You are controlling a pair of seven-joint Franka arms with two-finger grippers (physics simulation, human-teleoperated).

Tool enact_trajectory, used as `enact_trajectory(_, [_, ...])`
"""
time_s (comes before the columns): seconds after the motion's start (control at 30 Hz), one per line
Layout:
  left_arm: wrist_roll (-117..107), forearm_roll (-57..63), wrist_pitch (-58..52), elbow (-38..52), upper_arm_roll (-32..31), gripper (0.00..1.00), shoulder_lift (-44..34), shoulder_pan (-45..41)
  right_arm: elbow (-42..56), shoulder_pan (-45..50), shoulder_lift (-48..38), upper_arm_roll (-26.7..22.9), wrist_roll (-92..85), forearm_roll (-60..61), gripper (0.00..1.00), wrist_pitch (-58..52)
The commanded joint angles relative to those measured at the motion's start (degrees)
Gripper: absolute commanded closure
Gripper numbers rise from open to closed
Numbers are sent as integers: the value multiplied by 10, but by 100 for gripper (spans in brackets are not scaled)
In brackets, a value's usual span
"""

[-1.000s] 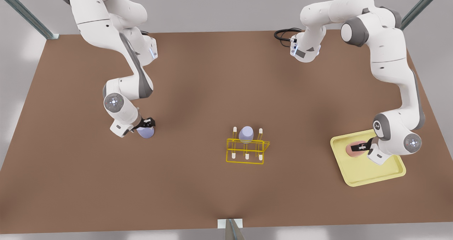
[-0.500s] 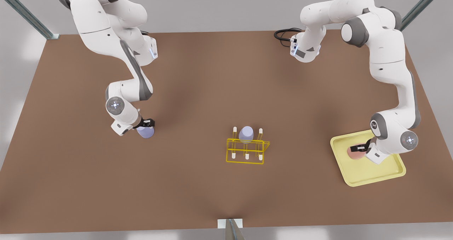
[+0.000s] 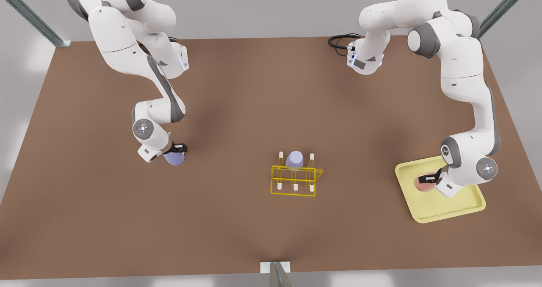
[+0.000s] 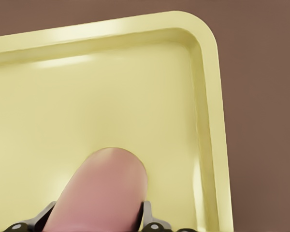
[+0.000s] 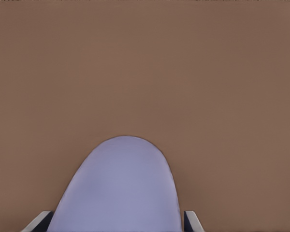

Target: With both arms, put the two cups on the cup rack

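Note:
A pale pink cup (image 3: 423, 185) (image 4: 101, 188) lies tilted over the pale yellow tray (image 3: 449, 206) at the front view's right. My left gripper (image 3: 427, 179) (image 4: 96, 220) is shut on it, one finger on each side. At the front view's left, a pale lavender cup (image 3: 173, 158) (image 5: 121, 188) sits low over the brown table, with my right gripper (image 3: 178, 148) (image 5: 118, 217) shut on it. The yellow wire cup rack (image 3: 294, 194) stands mid-table between both arms, well apart from both grippers.
A look-alike lavender cup (image 3: 294, 161) sits upturned on a back peg of the rack. The tray's raised rim (image 4: 210, 121) runs close beside the pink cup. A black cable (image 3: 338, 41) lies at the table's far edge.
The left gripper and the pink cup have stayed in about the same place over the tray. The right arm's wrist has swung a little; the lavender cup has barely moved.

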Motion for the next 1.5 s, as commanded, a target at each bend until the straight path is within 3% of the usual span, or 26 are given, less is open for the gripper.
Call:
enact_trajectory(0.0, [1,0,6,0,0,15,0,0,-1,-1,0,0,-3,4,1,9])
enact_trajectory(0.07, [-14,2,6,0,-1,15,-1,-2,-1,-2,-3,0,-12,4,12,5])
enact_trajectory(0.17, [-29,2,6,0,-2,15,-5,-1,-1,-4,-4,0,-15,4,16,4])
enact_trajectory(0.37, [-79,1,-28,-4,-4,15,-33,-7,0,-13,-20,2,-28,12,16,5])
enact_trajectory(0.57, [-163,0,-64,-1,-18,17,-57,-34,26,-6,-78,67,-35,109,17,2])
enact_trajectory(0.67, [-260,0,-124,33,-62,17,-62,-69,53,-6,-72,101,-35,162,17,-4])
enact_trajectory(0.8, [-452,3,-131,78,-173,17,-65,-78,204,26,5,112,-22,217,17,-86])
enact_trajectory(0.93, [-564,9,-163,102,-183,17,-65,-155,367,42,90,112,-19,243,17,-169])
enact_trajectory(1.1, [-593,9,-154,209,-192,17,-10,-165,548,72,200,112,-18,287,17,-219])
enact_trajectory(1.3, [-610,7,-122,231,-241,17,24,-166,619,105,256,112,9,315,17,-215])
enact_trajectory(1.47, [-610,7,-96,232,-244,17,37,-196,645,117,280,112,10,334,17,-203])
